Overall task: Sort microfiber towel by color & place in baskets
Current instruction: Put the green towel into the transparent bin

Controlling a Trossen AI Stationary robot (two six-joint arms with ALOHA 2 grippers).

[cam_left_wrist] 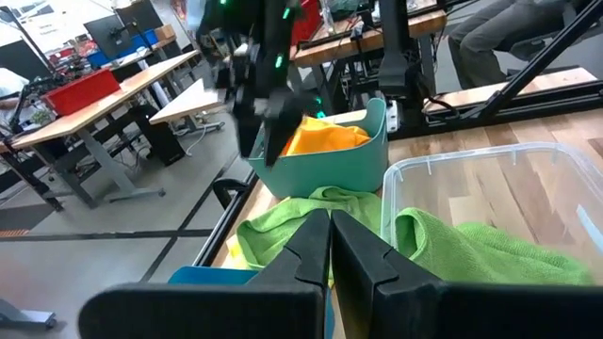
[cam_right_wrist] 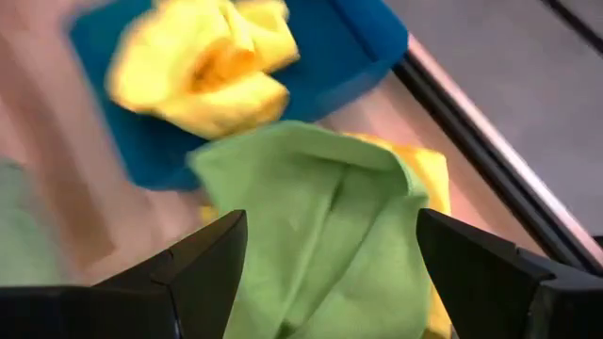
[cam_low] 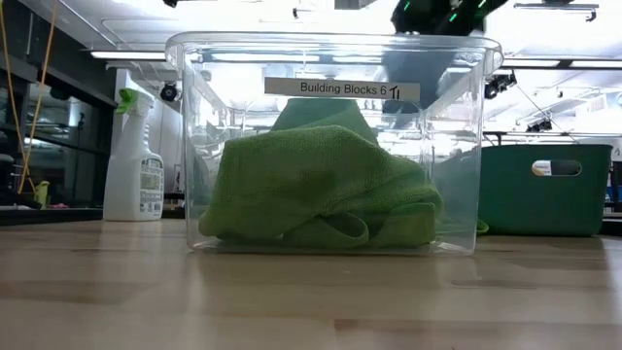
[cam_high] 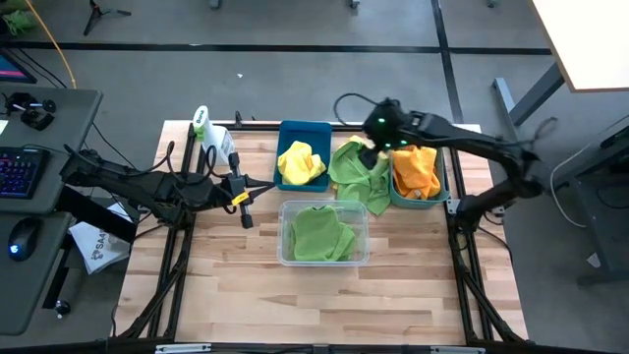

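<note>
i am holding the right gripper [cam_right_wrist: 330, 259] wide open and empty directly above the loose green towel [cam_high: 359, 175], which is lying between the blue basket [cam_high: 303, 130] of yellow towels [cam_high: 301, 163] and the teal basket [cam_high: 397, 193] of orange towels [cam_high: 417, 169]. the clear basket [cam_high: 363, 211] is holding green. the left gripper [cam_high: 245, 214] is waiting closed.

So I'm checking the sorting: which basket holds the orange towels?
The teal-green basket, under the right arm; the blue basket holds yellow towels, the clear basket green ones.
</note>
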